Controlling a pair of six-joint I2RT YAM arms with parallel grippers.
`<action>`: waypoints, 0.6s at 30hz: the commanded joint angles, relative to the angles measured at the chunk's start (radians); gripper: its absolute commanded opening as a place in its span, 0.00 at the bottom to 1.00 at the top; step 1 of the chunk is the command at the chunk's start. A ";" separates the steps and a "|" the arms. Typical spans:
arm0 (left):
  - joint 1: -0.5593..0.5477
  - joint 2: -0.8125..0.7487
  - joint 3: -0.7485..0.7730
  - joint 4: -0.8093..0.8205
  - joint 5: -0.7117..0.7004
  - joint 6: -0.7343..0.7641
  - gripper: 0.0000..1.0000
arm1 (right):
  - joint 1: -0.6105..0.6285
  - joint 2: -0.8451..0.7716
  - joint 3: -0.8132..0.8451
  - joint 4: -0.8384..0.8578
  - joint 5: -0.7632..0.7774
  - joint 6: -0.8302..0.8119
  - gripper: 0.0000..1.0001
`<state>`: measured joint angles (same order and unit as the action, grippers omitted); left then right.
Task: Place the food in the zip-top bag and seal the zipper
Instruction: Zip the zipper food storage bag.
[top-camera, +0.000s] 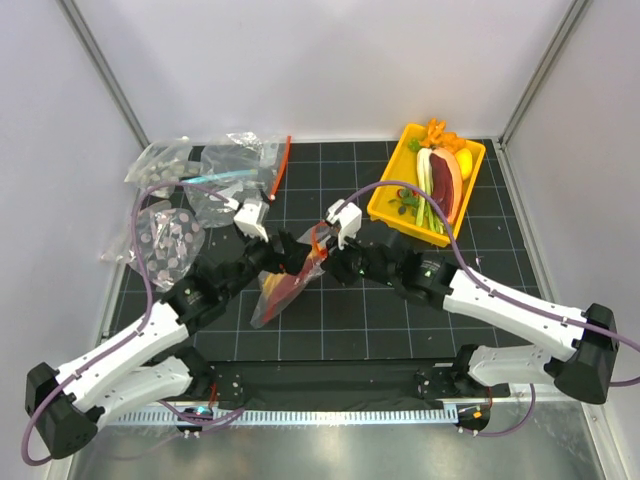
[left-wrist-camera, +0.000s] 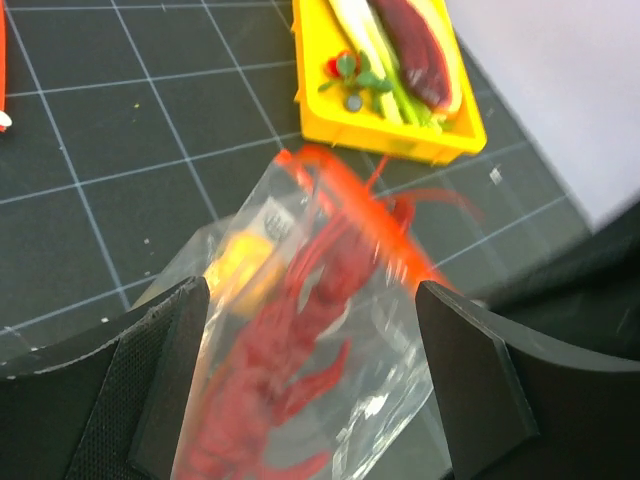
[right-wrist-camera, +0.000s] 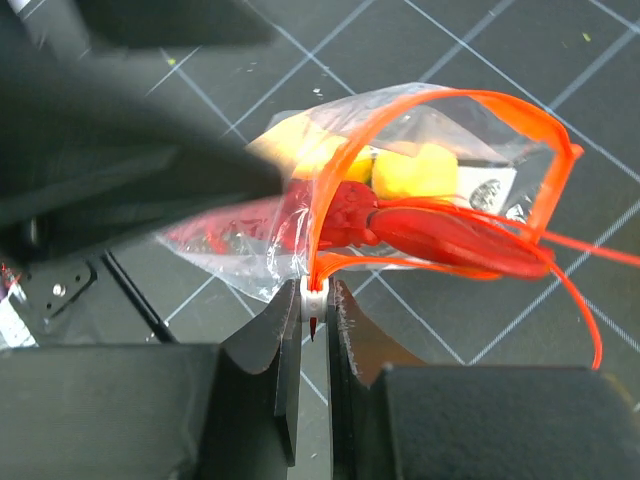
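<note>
One zipper (right-wrist-camera: 325, 200) end pinched, bag (right-wrist-camera: 225, 245) mouth gaping

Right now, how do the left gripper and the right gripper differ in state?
The left gripper stands wide open; the right gripper is shut. The left gripper holds nothing, with the zip-top bag seen between its fingers; the right gripper pinches the zipper at the bag's mouth. Both are at the same bag.

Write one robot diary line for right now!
left claw: open, astride bag | right claw: shut on zipper | lobster, yellow pieces: inside bag | mouth: unsealed
</note>
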<state>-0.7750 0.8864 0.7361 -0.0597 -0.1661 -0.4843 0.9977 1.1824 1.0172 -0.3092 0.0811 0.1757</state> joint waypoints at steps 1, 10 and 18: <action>-0.023 -0.064 -0.104 0.173 -0.032 0.142 0.88 | -0.031 -0.036 0.000 0.038 0.005 0.080 0.01; -0.128 -0.058 -0.175 0.296 0.096 0.375 0.75 | -0.056 -0.066 -0.005 0.038 -0.014 0.188 0.01; -0.201 -0.067 -0.167 0.287 0.134 0.556 0.69 | -0.057 -0.084 -0.003 0.033 -0.030 0.248 0.01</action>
<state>-0.9516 0.8375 0.5346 0.1669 -0.0658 -0.0509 0.9436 1.1301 0.9989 -0.3164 0.0669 0.3790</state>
